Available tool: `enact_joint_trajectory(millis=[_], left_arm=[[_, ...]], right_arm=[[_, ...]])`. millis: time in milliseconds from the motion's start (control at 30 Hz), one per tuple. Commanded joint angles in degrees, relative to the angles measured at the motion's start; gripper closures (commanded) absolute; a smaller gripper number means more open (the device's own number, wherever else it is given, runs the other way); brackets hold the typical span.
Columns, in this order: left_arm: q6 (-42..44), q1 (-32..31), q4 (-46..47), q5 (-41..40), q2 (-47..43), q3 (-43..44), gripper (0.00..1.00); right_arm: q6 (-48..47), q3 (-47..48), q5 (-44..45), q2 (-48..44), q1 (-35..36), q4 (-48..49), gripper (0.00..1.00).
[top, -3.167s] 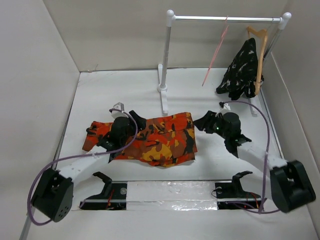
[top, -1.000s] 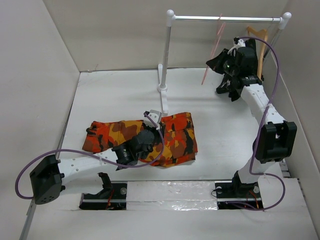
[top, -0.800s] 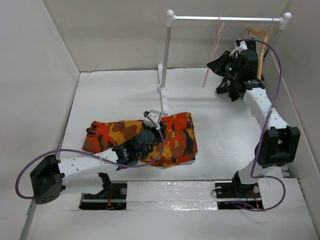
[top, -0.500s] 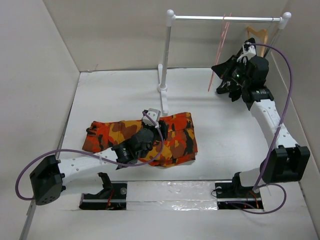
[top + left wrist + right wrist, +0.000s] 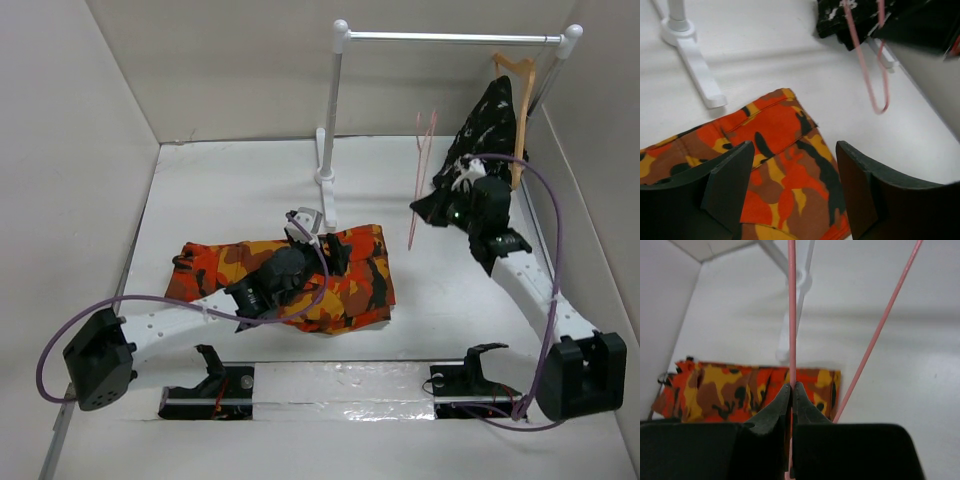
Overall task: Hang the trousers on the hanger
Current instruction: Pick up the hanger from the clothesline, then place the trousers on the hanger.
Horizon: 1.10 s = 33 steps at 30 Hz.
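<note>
The rack's white foot (image 5: 327, 205) is standing just behind the trousers (image 5: 300, 285), blocking a low pass along their far edge. The left gripper (image 5: 795, 150), jaws spread, is hovering over the cloth's right end. Bare table (image 5: 430, 300) is lying open between the trousers and the right arm. The hanger (image 5: 792, 315), pinched by the right gripper (image 5: 791, 387), is hanging over that gap's far part, and the black-and-white garment (image 5: 488, 120) is crowding the right wall behind it.

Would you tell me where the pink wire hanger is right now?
Top view, right of centre: the hanger is pinched in the right gripper, off the rail, between the rack post and the patterned garment.
</note>
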Motion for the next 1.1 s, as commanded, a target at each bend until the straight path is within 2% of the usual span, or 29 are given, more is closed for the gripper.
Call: enact_joint_trajectory(millis=[0, 100, 233, 333, 433, 567, 767, 1067], left_arm=[[-2.51, 0.16, 3.98, 5.71, 1.59, 6.62, 0.36], [-1.64, -1.67, 1.26, 4.14, 8.6, 13.82, 0.34], [-1.98, -2.21, -0.32, 2.9, 17.38, 23.04, 0.33], [-2.34, -2.73, 0.46, 2.28, 22.84, 26.05, 0.33], [-2.95, -2.74, 1.69, 2.2, 27.15, 29.56, 0.33], [-4.09, -3.26, 3.1, 0.26, 30.77, 31.15, 0.33], [-4.89, -3.26, 7.05, 0.26, 34.29, 32.56, 0.35], [-3.75, -3.26, 6.97, 0.7, 40.53, 38.26, 0.47]], right_arm=[[-0.74, -9.02, 4.62, -6.68, 3.45, 0.81, 1.0], [1.02, -17.98, 5.85, -10.64, 5.91, 3.63, 1.0], [2.16, -24.51, 6.29, -17.67, 7.76, 2.75, 1.0], [2.69, -27.67, 6.55, -20.67, 9.43, 1.87, 1.0], [3.31, -29.26, 6.64, -23.57, 9.96, 1.78, 1.0], [2.69, -28.92, 5.94, -24.54, 9.96, -1.63, 1.0], [3.48, -30.06, 4.1, -25.25, 11.01, -0.68, 1.0], [5.33, -32.34, 4.35, -27.35, 12.77, 0.2, 1.0]])
